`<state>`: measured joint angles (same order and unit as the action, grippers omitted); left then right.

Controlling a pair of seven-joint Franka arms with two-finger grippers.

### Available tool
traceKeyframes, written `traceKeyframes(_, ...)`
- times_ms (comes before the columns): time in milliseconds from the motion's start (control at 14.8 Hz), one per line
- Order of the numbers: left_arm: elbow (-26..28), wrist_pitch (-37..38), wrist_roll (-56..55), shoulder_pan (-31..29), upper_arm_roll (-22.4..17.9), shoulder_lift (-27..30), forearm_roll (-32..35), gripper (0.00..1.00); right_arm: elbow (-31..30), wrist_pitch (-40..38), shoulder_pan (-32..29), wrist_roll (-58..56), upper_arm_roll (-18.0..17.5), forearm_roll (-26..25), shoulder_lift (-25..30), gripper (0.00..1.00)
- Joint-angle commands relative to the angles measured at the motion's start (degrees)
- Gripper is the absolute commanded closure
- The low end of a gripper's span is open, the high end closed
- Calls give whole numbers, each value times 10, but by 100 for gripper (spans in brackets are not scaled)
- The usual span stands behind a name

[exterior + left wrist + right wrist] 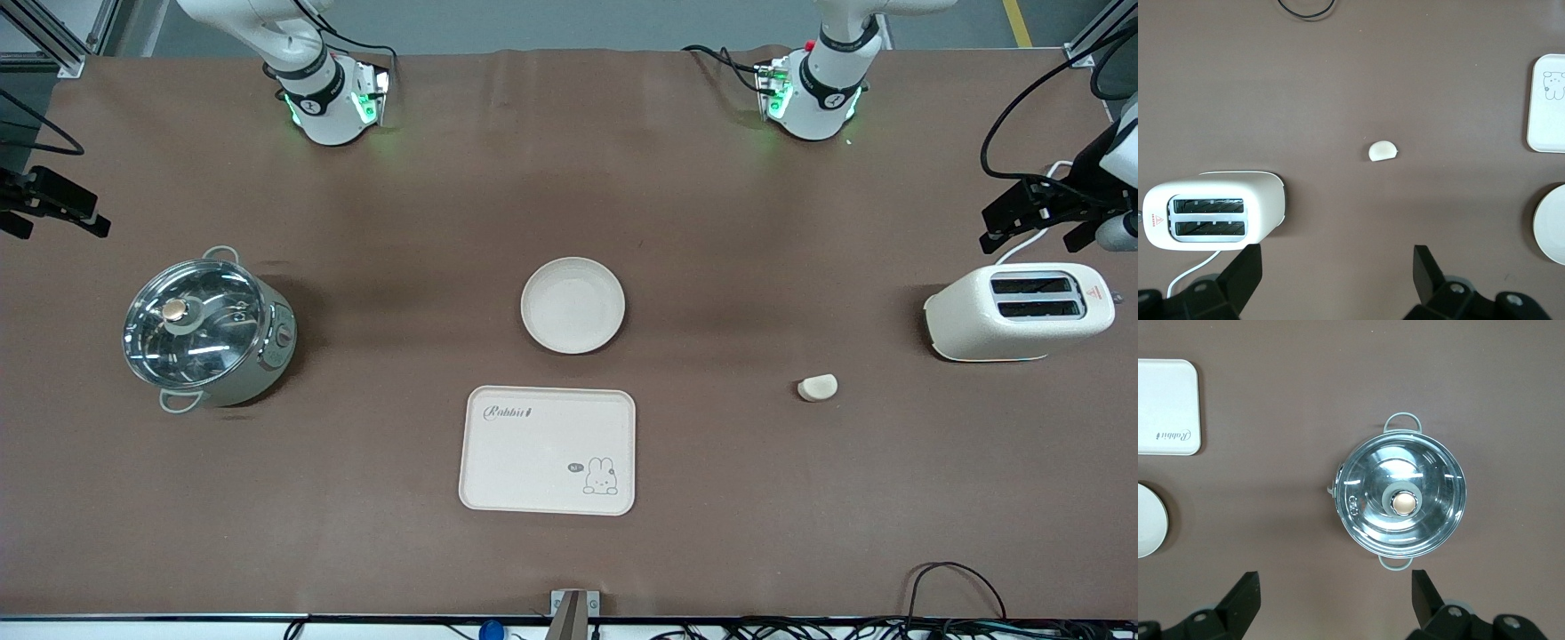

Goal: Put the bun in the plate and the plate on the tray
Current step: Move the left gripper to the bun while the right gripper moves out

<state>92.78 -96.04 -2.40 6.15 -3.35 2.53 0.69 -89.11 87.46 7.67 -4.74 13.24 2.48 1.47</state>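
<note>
Bun (817, 388) sits alone on the brown table (356, 498), between the tray (548, 450) and the toaster (1019, 311), and the plate (573, 305) lies bare just above the tray, not touching it. Left gripper (1335, 270) hangs up high over the table near the toaster, fingers wide and holding nothing. Right gripper (1333, 590) hangs wide and empty by the pot (206, 330).

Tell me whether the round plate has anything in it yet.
Empty. The round cream-coloured plate shows only its bare inside, and the small off-white half-moon bun lies on the brown table toward the left arm's end, apart from it.
</note>
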Motion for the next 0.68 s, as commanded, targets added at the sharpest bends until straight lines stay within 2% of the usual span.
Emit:
traceKeyframes(0,-22,22,7,1,-5,-13,-5,0,-7,-1,3,-2,-3,-7,10,0)
traceKeyframes(339,-19,44,0,12,0,-16,4,0,2,9,12,3,-3,1,3,0)
traceKeyframes(475,-3,46,-6,14,19,-59,4,0,9,27,26,4,-3,1,-17,0)
traceKeyframes(610,-2,7,-6,14,36,-111,4,0,8,50,45,15,-3,2,-33,0)
